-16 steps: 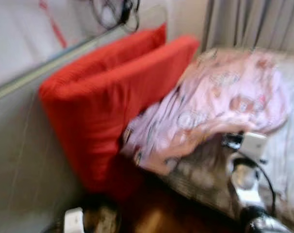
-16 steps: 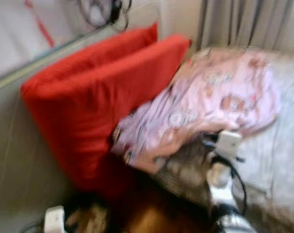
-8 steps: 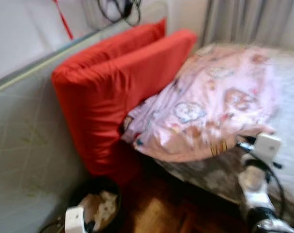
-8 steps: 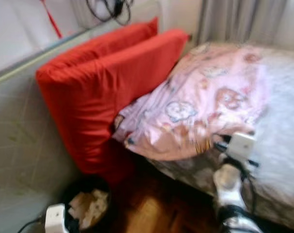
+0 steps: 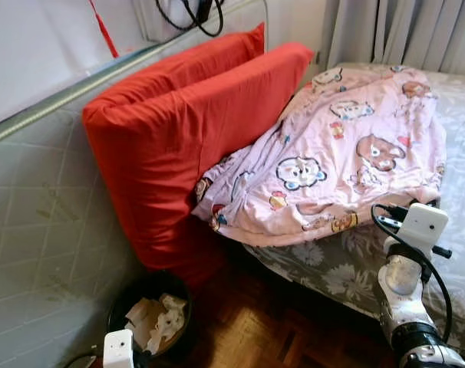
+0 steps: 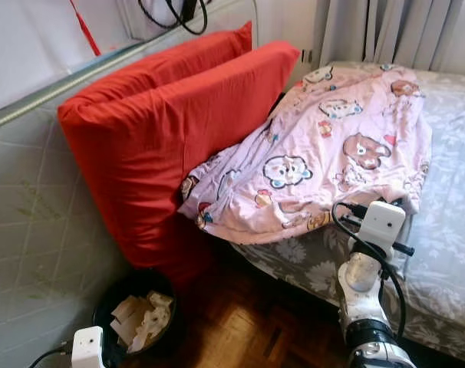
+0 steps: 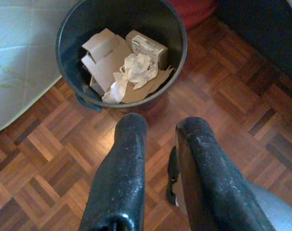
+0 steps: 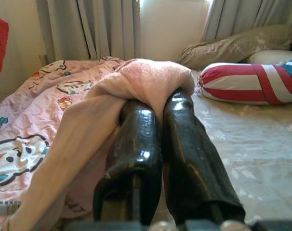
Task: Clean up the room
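1. Right gripper (image 8: 158,103): the fingers are clenched on a fold of the pink blanket (image 5: 347,153). The cloth is pinched at the tips and hangs down to the left of the fingers.
2. Left gripper (image 7: 160,127): the fingers are parted and nothing is held. The parquet floor (image 7: 49,159) lies below them. The black bin (image 7: 182,38) sits just ahead of the tips, with cardboard scraps (image 7: 131,67) inside.
3. Change: over the last second the head views are shifted and sharpened, which is read as camera motion. The bin is brought more fully into frame by it. The blanket's lie against the red cushions (image 5: 186,130) is seen unchanged, and the right wrist is kept at the near hem.
4. Meaning: the walk is judged settled and the grasp retained. The blanket is judged not yet straightened, so a pull or fold is judged to be the next step.
5. Location: the blanket is bunched on the bed (image 5: 340,268), ahead of the right fingers and to their left-arm side.
6. Axis: its long axis runs diagonally, from the low corner at the cushion base to the far end by the curtain (image 8: 88,29). The gripped hem is the near edge.
7. Beyond the right fingertips a striped pillow (image 8: 252,82) lies on the bed, well apart from the blanket.
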{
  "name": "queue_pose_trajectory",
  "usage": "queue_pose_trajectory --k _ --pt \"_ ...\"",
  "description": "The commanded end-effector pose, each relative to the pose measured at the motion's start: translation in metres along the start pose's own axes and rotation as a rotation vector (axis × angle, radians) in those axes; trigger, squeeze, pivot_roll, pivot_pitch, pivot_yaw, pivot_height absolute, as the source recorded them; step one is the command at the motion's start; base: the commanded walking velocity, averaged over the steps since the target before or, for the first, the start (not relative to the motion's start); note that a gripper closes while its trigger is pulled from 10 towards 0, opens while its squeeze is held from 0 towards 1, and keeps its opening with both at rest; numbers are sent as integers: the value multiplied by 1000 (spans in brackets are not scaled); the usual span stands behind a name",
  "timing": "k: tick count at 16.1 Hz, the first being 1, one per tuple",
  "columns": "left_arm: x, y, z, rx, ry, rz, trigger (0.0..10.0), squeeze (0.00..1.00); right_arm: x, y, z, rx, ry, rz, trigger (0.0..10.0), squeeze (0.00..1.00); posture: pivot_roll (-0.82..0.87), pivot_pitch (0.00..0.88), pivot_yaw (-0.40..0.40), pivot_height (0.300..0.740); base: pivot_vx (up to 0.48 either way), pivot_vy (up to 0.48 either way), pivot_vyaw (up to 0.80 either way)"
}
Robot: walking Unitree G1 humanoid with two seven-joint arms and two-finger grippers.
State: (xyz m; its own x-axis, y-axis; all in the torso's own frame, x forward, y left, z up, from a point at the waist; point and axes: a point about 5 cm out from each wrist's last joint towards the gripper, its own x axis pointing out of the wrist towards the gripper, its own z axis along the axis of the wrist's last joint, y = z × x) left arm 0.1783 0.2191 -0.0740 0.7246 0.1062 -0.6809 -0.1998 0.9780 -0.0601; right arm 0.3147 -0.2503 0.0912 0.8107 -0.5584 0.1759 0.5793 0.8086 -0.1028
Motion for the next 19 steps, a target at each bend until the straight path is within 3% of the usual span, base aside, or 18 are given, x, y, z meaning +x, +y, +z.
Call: queue_pose_trajectory --k 1,4,7,9,11,14,15,16,18,19 --pt "-1 5 0 26 2 4 10000 0 2 4 11 16 -60 6 10000 0 102 0 101 740 0 0 0" --pt "0 4 2 30 -6 -1 10000 0 4 2 26 -15 -165 24 10000 0 102 0 102 740 0 0 0" --pt "0 2 2 32 -7 -4 10000 0 13 -2 62 -16 -325 22 10000 0 93 0 101 740 0 0 0" --pt "0 2 1 31 -8 -5 10000 0 11 -5 65 -10 -329 16 10000 0 93 0 97 740 0 0 0" --pt "0 0 1 33 -8 -10 10000 0 0 -22 36 -12 -175 -34 10000 0 91 0 93 740 0 0 0" --pt "0 -2 1 38 -9 -18 10000 0 -34 -45 -35 -4 208 -78 10000 0 95 0 86 740 0 0 0" --pt "0 -2 1 38 -9 -18 10000 0 -36 -48 -38 -6 227 -93 10000 0 95 0 86 740 0 0 0" --pt "0 -3 1 41 -10 -23 10000 0 -55 -68 -71 -73 426 -159 10000 0 92 0 86 740 0 0 0" --pt "0 -5 1 55 -8 -35 10000 0 -72 -74 -97 -103 609 -142 10000 0 89 0 88 740 0 0 0" --pt "0 -7 1 67 -8 -44 10000 0 -85 -72 -112 -155 704 -64 10000 0 87 0 86 740 0 0 0"
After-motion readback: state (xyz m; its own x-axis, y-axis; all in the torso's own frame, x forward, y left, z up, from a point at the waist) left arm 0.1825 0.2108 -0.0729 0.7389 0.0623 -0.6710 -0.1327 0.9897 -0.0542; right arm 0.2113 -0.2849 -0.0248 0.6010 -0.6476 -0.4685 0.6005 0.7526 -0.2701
